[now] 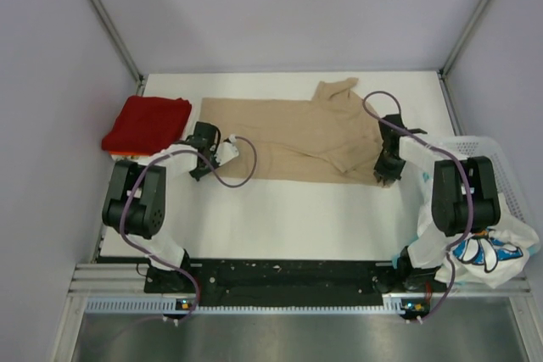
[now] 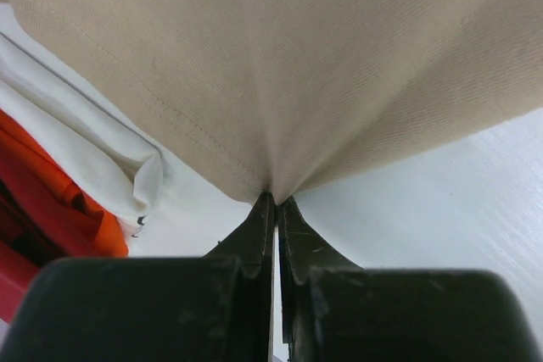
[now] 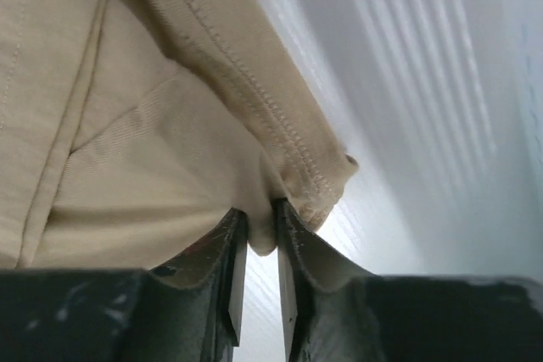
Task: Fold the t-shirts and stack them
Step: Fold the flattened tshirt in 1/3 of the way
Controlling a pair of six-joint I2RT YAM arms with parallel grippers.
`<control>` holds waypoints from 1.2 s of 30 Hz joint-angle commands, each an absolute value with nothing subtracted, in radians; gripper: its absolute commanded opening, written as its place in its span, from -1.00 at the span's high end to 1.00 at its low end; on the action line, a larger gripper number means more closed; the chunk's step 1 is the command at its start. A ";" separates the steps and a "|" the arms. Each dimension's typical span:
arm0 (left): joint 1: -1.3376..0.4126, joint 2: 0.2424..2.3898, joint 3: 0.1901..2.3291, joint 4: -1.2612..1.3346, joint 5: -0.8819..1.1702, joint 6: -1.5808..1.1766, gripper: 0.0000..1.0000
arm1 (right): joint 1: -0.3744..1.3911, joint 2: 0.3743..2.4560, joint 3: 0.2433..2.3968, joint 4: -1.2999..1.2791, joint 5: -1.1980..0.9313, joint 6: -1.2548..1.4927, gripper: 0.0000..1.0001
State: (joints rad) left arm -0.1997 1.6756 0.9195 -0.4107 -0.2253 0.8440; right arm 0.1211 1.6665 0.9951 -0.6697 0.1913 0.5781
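The tan t-shirt (image 1: 293, 136) lies spread across the back half of the white table, its hem to the left and its collar and a sleeve to the right. My left gripper (image 1: 204, 161) is shut on the shirt's left hem corner (image 2: 273, 182). My right gripper (image 1: 387, 169) is closing on a bunched fold by the stitched sleeve edge (image 3: 259, 226) at the shirt's right front corner. A folded red t-shirt (image 1: 146, 124) tops a stack at the back left. The left wrist view shows white (image 2: 102, 158) and orange (image 2: 81, 209) folded shirts there.
A white mesh basket (image 1: 509, 177) stands at the right edge behind the right arm. A white and teal printed shirt (image 1: 492, 252) hangs over its near side. Bare white table (image 1: 297, 218) stretches in front of the tan shirt.
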 commanded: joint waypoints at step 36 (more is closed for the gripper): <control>-0.715 1.822 1.624 -0.649 0.463 0.715 0.56 | 0.125 1.385 0.939 -0.625 -0.146 0.577 1.00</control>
State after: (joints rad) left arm -0.6281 1.7096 1.5169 -0.8059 0.1764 0.7296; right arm 0.2123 1.3720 1.0065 -0.7303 -0.0086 0.5259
